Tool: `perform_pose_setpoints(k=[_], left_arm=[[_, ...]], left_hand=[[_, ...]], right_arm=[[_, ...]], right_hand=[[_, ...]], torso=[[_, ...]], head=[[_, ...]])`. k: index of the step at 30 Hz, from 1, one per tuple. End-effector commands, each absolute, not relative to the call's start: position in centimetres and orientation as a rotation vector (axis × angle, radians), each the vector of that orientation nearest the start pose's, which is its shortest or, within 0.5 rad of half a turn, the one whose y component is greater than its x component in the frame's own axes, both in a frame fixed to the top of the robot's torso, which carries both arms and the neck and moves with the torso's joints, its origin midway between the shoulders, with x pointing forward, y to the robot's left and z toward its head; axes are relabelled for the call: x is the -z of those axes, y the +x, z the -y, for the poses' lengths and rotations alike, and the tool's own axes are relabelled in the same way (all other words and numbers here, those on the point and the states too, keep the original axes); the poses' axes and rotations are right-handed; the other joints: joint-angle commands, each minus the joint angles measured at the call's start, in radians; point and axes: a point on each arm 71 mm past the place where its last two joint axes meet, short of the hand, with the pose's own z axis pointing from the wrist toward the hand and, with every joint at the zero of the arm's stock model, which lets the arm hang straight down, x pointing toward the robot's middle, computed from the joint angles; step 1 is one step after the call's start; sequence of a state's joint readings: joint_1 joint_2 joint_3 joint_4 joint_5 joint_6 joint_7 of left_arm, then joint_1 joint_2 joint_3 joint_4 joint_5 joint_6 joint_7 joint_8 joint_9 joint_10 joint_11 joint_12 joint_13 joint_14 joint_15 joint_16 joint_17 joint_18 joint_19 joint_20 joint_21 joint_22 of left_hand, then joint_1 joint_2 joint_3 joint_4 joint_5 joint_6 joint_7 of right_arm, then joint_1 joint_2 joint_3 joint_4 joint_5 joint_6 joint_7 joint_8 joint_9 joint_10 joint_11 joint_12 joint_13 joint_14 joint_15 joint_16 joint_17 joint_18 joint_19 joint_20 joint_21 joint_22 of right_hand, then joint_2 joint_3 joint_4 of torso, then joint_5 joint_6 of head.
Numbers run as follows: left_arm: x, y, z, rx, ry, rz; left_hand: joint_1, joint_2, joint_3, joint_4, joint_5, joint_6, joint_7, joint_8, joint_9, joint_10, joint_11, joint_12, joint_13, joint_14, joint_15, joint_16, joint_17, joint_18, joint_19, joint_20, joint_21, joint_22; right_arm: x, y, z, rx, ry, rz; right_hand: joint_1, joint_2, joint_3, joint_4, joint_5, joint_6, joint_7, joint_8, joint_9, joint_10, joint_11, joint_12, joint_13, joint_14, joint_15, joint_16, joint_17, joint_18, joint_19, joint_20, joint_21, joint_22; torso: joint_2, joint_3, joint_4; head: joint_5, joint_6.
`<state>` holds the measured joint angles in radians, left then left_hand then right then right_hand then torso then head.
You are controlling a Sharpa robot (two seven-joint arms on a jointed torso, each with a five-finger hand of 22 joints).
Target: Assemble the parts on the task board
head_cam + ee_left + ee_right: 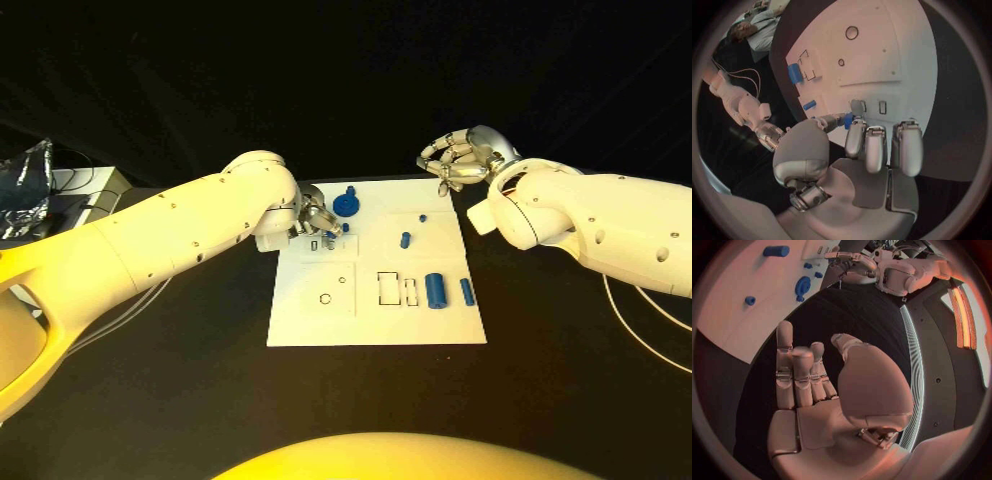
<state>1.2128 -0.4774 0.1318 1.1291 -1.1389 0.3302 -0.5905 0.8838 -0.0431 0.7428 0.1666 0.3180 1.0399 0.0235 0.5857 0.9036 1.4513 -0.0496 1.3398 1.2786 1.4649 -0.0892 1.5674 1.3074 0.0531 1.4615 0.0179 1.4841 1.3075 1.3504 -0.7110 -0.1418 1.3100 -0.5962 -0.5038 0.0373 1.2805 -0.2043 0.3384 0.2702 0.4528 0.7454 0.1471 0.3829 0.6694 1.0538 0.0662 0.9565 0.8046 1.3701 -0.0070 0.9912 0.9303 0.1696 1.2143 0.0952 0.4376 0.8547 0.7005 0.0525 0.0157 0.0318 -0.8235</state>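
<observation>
Worktop (577, 400), black, carries the white task board (378, 325) at its middle in the head view. On the board's far part stands a round blue part (346, 205) near the far edge, with a small blue peg (423, 216) and a short blue cylinder (407, 239) beside it toward the right. Nearer the board's right edge lie two blue cylinders, a thicker one (437, 291) and a thinner one (466, 291), just beside a rectangular outline (389, 288) that holds nothing; a round hole (327, 297) toward the board's left edge is likewise bare. The left hand (316, 222) hovers over the board's far left corner, fingers curled down above the surface. The right hand (464, 157) hovers off the board's far right corner, fingers curled in, grasping nothing that shows.

From the left wrist, the left hand (861, 145) bends its fingertips (856, 125) down over a small blue piece (848, 121) near a slot in the board (898, 45); whether it is pinched I cannot tell. Two round holes (852, 33) stand bare.

From the right wrist, the right hand (829, 385) sits above the dark worktop with fingers upright and close together, thumb folded across, nothing in it.
</observation>
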Motion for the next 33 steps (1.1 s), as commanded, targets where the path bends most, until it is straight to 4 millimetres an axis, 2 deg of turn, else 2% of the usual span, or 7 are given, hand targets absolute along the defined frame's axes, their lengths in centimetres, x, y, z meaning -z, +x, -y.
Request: perform_pose_setpoints(k=[1, 3, 7, 15, 24, 33], left_arm=[[19.9, 55.1, -13.9, 0.369, -0.156, -2.390], [20.1, 55.2, -13.8, 0.364, -0.154, -2.396], [20.3, 55.2, -13.8, 0.354, -0.154, -2.399], [20.6, 55.3, -13.8, 0.338, -0.149, -2.396], [20.9, 55.3, -14.0, 0.324, -0.139, -2.401], [21.0, 55.2, -14.0, 0.316, -0.127, -2.401]], left_hand=[[0.033, 0.023, 0.156, -0.144, 0.004, 0.003, -0.007, -0.005, 0.001, 0.008, 0.001, 0.002, 0.000, 0.106, -0.005, 0.003, 0.263, -0.014, 0.012, 0.001, 0.005, 0.090], [0.033, 0.022, 0.156, -0.144, 0.005, 0.003, -0.007, -0.005, 0.001, 0.008, 0.001, 0.001, -0.001, 0.106, -0.005, 0.003, 0.263, -0.013, 0.010, 0.001, 0.004, 0.087], [0.033, 0.022, 0.156, -0.144, 0.005, 0.003, -0.007, -0.005, 0.001, 0.008, 0.001, 0.001, -0.001, 0.106, -0.005, 0.003, 0.263, -0.013, 0.010, 0.001, 0.004, 0.087], [0.032, 0.022, 0.156, -0.144, 0.006, 0.004, -0.006, -0.005, 0.001, 0.008, 0.001, 0.001, -0.001, 0.106, -0.005, 0.003, 0.263, -0.013, 0.011, 0.001, 0.004, 0.088], [0.032, 0.022, 0.157, -0.143, 0.006, 0.004, -0.006, -0.005, 0.001, 0.007, 0.001, 0.000, -0.002, 0.106, -0.005, 0.003, 0.263, -0.013, 0.011, 0.001, 0.005, 0.088], [0.032, 0.022, 0.157, -0.143, 0.006, 0.004, -0.006, -0.005, 0.001, 0.007, 0.001, 0.000, -0.002, 0.106, -0.005, 0.003, 0.263, -0.013, 0.011, 0.001, 0.004, 0.088]], right_arm=[[15.4, 54.4, 21.2, -0.931, 0.614, -1.555], [15.4, 54.4, 21.2, -0.931, 0.613, -1.555], [15.4, 54.4, 21.1, -0.933, 0.612, -1.556], [15.4, 54.4, 21.1, -0.933, 0.612, -1.555], [15.4, 54.4, 21.0, -0.939, 0.610, -1.562], [15.4, 54.4, 21.0, -0.940, 0.610, -1.563]], right_hand=[[0.002, -0.011, 0.006, 0.001, 0.006, -0.002, 0.006, -0.006, 0.001, -0.005, 0.001, 0.002, -0.001, 0.005, -0.001, -0.003, 0.001, 0.012, 0.009, 0.001, -0.003, -0.001], [0.002, -0.011, 0.006, 0.001, 0.006, -0.002, 0.006, -0.006, 0.001, -0.005, 0.001, 0.002, -0.001, 0.005, -0.001, -0.003, 0.001, 0.012, 0.009, 0.001, -0.003, -0.001], [0.002, -0.011, 0.006, 0.001, 0.006, -0.002, 0.006, -0.006, 0.001, -0.005, 0.001, 0.002, -0.001, 0.005, -0.001, -0.003, 0.001, 0.012, 0.009, 0.001, -0.003, -0.001], [0.002, -0.011, 0.006, 0.001, 0.006, -0.002, 0.006, -0.006, 0.001, -0.005, 0.001, 0.002, -0.001, 0.005, -0.001, -0.003, 0.001, 0.012, 0.009, 0.001, -0.003, -0.001], [0.001, -0.012, 0.008, 0.001, 0.006, -0.002, 0.006, -0.007, 0.002, -0.006, 0.001, 0.001, -0.004, 0.006, -0.001, -0.007, 0.001, 0.012, 0.011, 0.000, -0.006, -0.003], [0.001, -0.012, 0.008, 0.001, 0.006, -0.002, 0.006, -0.007, 0.002, -0.006, 0.001, 0.001, -0.004, 0.006, -0.001, -0.007, 0.001, 0.012, 0.011, 0.000, -0.006, -0.003]], torso=[[0.000, -0.0006, 0.0000], [0.000, 0.0002, -0.0001], [0.000, -0.0007, -0.0011], [-0.001, 0.0003, 0.0013], [0.000, 0.0002, -0.0009], [0.000, 0.0005, 0.0009]], head=[[0.001, -0.002], [0.001, -0.002], [0.000, -0.003], [0.000, -0.004], [-0.001, -0.004], [-0.001, -0.006]])
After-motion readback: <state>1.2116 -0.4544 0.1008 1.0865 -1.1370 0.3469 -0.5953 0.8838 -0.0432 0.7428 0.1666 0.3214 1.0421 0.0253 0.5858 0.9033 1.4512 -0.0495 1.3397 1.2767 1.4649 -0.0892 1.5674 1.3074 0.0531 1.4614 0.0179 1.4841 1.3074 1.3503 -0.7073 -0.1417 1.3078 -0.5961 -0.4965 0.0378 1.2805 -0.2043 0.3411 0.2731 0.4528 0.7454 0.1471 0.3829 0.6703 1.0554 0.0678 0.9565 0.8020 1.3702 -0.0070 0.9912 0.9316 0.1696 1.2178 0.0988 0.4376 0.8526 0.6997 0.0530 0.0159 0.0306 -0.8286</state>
